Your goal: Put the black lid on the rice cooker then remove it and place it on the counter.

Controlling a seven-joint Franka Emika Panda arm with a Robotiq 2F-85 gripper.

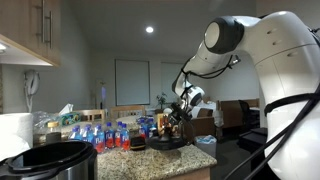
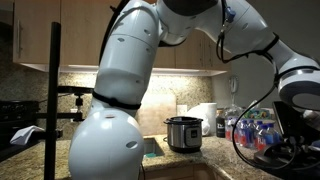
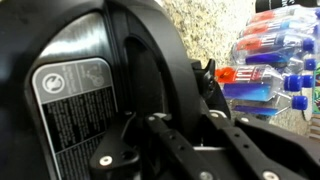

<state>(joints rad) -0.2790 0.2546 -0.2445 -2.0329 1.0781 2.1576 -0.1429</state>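
Note:
The black lid (image 1: 168, 143) lies low over the counter (image 1: 195, 158) beside the bottles. In the wrist view it fills the left side (image 3: 70, 60), glossy black with a grey label. My gripper (image 1: 179, 112) holds it. In the wrist view my fingers (image 3: 185, 115) sit on either side of a raised black part of the lid and look closed on it. The rice cooker (image 1: 58, 158), silver with a black rim and uncovered, stands far from the gripper; it also shows in an exterior view (image 2: 183, 133).
Several red and blue bottles (image 1: 105, 136) stand in a cluster on the counter next to the lid, and they show in the wrist view (image 3: 275, 60). A roll of paper towels (image 1: 12, 135) is next to the cooker. A black stand (image 2: 53, 110) stands at the counter.

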